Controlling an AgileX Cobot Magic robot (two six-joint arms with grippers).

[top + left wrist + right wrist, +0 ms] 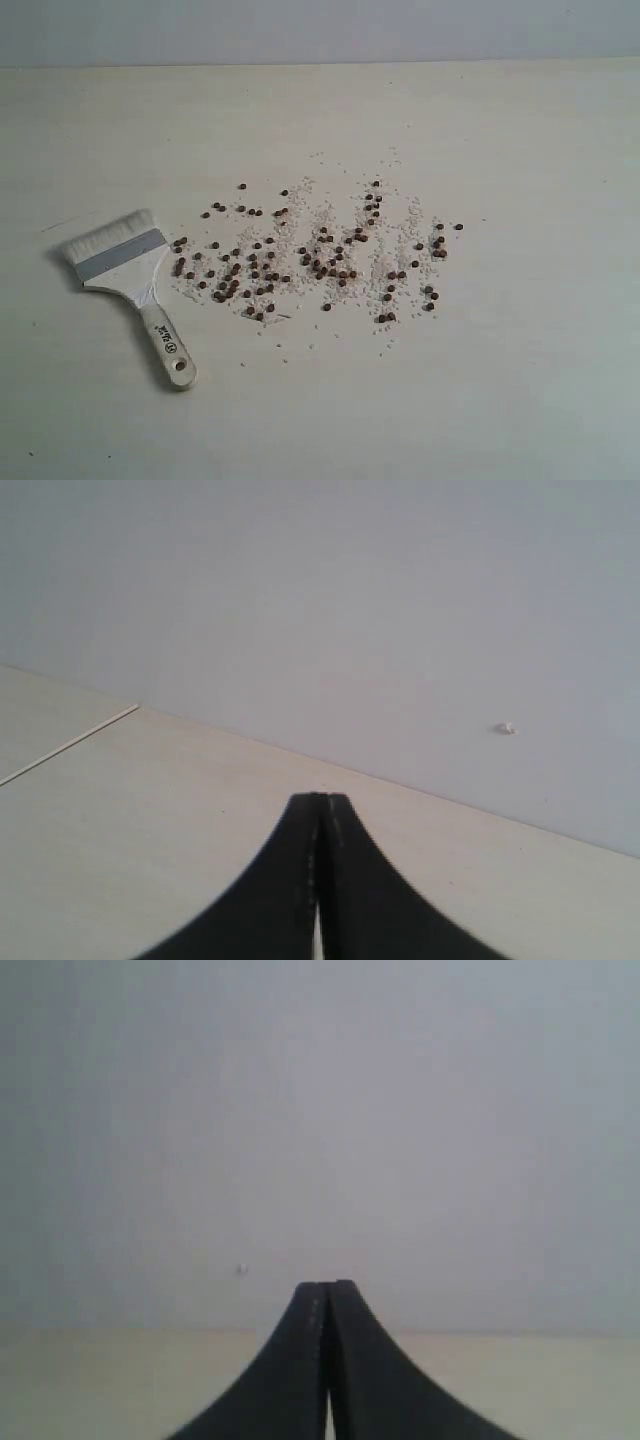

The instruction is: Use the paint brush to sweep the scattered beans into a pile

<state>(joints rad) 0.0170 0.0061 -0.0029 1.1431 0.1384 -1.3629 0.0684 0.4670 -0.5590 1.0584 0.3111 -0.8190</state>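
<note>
Nothing gathered yet. Small round dark reddish-brown beans point(310, 260) lie in a loose band across the middle of the pale counter point(520, 400), with fine white crumbs point(385, 265) mixed among them.

The wide flat paint brush with white handle, silver band and pale bristles point(132, 285) lies flat at the band's left end. The band's corner is just beside the nearest beans, and the handle points toward the near edge.

Left jaws and right jaws are both clenched on nothing. Each wrist view shows only bare counter and wall, and neither arm appears in the exterior view.

Step in hand, as I judge it, is picking up the brush.
- I'd use the left arm, since the brush is on its side.
- Release the jaws before descending.
- Grip across the handle's narrow part, clear of the beans.
- Afterwards, work from the stragglers inward with light, short strokes, because round beans will probably roll if flicked.
</note>
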